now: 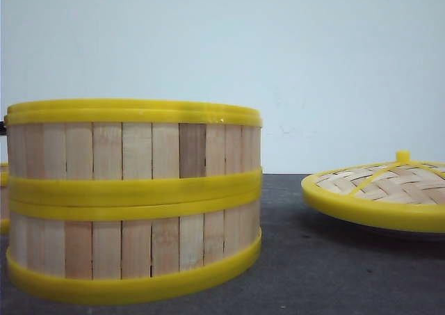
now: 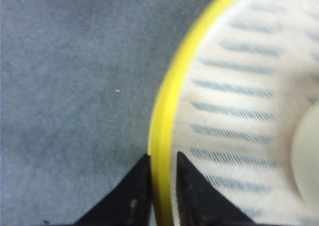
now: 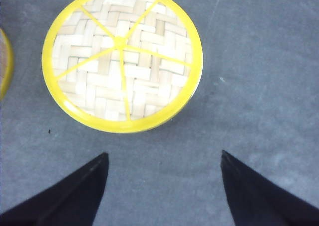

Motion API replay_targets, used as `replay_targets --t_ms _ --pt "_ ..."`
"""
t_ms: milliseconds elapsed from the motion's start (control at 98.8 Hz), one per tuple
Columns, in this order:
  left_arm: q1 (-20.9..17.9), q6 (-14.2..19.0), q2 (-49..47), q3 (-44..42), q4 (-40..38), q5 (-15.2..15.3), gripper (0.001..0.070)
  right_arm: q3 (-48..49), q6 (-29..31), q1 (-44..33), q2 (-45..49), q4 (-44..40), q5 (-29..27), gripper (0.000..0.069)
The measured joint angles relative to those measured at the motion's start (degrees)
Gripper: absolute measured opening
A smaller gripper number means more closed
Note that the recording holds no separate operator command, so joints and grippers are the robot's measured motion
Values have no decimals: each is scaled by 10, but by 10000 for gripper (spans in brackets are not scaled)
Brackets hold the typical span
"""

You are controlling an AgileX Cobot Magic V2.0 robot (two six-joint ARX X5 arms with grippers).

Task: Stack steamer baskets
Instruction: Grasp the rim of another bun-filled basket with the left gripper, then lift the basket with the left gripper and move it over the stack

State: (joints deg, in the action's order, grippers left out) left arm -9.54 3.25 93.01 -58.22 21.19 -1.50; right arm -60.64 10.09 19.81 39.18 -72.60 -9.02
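Baskets (image 1: 135, 197) upright (two stacked)

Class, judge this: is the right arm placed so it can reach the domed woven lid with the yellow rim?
Probably yes: the right end effector is open just short of the lid, with only bare grey table between.

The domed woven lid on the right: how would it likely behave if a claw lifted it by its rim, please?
The woven lid looks thin and light, so probably easy to lift. Its smooth yellow rim may be slippery. The low, wide shape seems unlikely to tip, though held by one edge it may tilt.
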Motion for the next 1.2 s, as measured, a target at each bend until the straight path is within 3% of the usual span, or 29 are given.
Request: replay_targets --t_ms 253,486,749,982,1205 --pt "0 0 5 -18 13 -7 28 0 4 0 0 0 1 440" --pt "-1 -9 8 -111 83 -20 28 0 5 0 0 0 30 440" --pt "-2 -10 8 -264 204 -67 28 0 3 0 0 14 30 440" --pt "8 -26 8 -377 333 -150 28 0 2 0 0 34 30 440" --pt "54 -49 -16 -390 383 -153 28 0 0 0 0 44 30 440"
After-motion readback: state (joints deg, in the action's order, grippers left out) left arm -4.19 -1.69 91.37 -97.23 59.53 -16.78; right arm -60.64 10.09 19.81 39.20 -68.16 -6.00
